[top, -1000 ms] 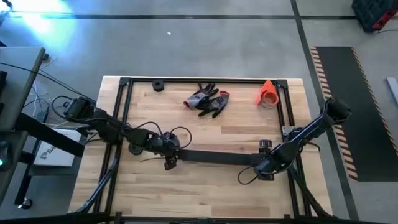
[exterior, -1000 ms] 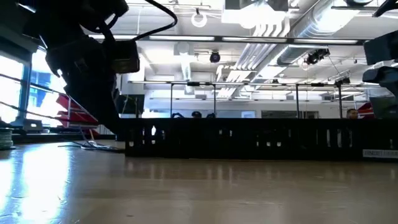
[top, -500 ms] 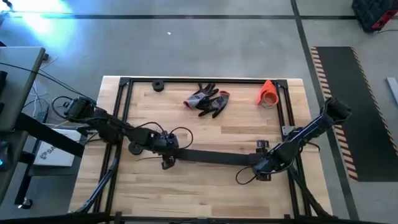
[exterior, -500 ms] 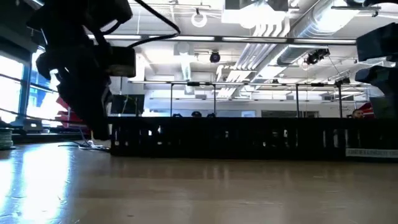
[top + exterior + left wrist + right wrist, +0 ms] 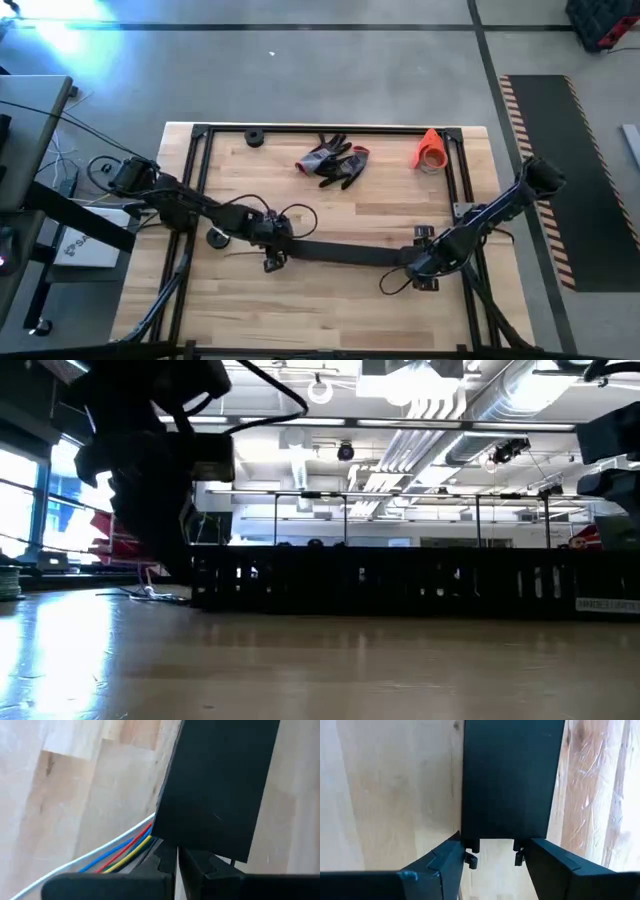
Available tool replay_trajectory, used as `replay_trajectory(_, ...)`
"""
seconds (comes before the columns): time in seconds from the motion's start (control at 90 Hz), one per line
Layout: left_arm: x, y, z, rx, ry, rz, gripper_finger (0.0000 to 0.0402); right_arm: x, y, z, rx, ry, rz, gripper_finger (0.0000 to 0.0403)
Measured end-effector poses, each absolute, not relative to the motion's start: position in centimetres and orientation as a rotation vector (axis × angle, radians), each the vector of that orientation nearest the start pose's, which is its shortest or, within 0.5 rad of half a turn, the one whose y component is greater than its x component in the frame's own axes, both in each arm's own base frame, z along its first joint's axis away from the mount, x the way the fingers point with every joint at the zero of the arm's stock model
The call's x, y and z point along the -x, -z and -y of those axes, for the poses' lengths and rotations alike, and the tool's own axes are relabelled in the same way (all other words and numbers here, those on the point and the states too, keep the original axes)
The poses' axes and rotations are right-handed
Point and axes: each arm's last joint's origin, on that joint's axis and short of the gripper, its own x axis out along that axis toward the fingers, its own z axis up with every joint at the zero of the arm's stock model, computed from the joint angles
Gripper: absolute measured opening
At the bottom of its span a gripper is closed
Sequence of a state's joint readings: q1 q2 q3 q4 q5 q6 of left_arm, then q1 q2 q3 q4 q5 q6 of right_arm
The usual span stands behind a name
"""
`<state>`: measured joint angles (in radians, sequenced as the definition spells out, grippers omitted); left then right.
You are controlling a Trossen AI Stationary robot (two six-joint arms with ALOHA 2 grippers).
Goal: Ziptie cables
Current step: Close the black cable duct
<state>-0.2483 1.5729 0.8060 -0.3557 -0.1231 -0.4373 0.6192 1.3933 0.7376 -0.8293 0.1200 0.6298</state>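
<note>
A long black slotted strip (image 5: 345, 252) lies across the middle of the table between my two grippers; the low view shows it as a dark slotted wall (image 5: 400, 582). My left gripper (image 5: 270, 240) is shut at its left end and my right gripper (image 5: 425, 264) grips its right end. The cables (image 5: 112, 854), thin white, blue, red and yellow wires, lie on the wood and run under the strip's left end, beside my left fingers. A thin wire (image 5: 235, 255) trails toward the table's left. My left gripper meets the strip's left end edge (image 5: 200, 847) with its fingertips closed together, coming down at a slant from the table's left. The strip itself hides how much of the edge lies between the fingers. My right gripper has the strip's right end (image 5: 510, 832) between its two fingers (image 5: 445, 862), one on each long side, so they lie across the strip. Two small clips on that end show in the gap between the fingers.
Grey-and-red gloves (image 5: 335, 160) lie at the far middle, an orange roll (image 5: 430, 150) at the far right and a small black round piece (image 5: 253, 138) at the far left. A black rail frame (image 5: 200, 180) borders the table. Bare wood lies near the front edge.
Both grippers and the strip between them have slid a little toward the table's left edge and then back toward the right. The strip has stayed level and low over the wood.
</note>
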Motion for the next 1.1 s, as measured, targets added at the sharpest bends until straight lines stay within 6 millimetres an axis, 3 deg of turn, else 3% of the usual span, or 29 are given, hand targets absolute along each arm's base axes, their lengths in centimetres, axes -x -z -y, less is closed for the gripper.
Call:
replay_trajectory(0.189,-26.74,-15.43,6.25,0.138,-0.197,-1.168,0.0,-17.59,-16.55,-11.87,0.046,0.076,-1.412,0.0192)
replay_trajectory(0.467,-26.39,-15.34,6.19,0.126,-0.202,-1.204,0.0,-16.95,-16.48,-11.57,0.035,0.094,-1.499,0.0298)
replay_trajectory(0.578,-26.36,-15.33,6.19,0.119,-0.197,-1.208,0.0,-16.96,-16.48,-11.61,0.033,0.087,-1.5,0.0316)
replay_trajectory(0.811,-26.89,-15.51,6.33,0.121,-0.17,-1.153,0.0,-17.13,-16.49,-11.7,0.026,0.089,-1.477,0.029)
replay_trajectory(1.1,-26.87,-15.49,6.33,0.113,-0.165,-1.155,0.0,-17.07,-16.49,-11.79,-0.011,0.078,-1.498,0.0199)
